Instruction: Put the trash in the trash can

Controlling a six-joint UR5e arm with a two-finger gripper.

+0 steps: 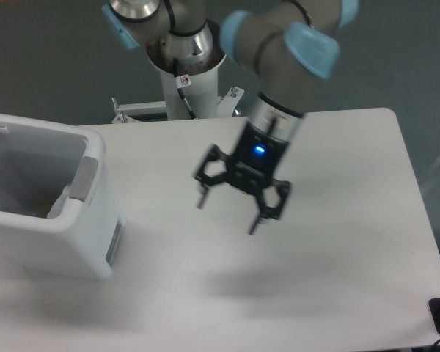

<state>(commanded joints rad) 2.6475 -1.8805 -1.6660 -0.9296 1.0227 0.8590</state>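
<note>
Hiding its contents, trash can (95,213); gripper (227,215) spread, blurred.

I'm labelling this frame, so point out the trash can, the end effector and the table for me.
trash can (88,242): fixed camera view, on its white front wall.
end effector (227,214): fixed camera view, midway between its two open fingertips.
table (352,242): fixed camera view, on a bare part of its white top.

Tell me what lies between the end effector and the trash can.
Nothing: in the fixed camera view, only bare white table separates the open, empty end effector from the trash can.
</note>
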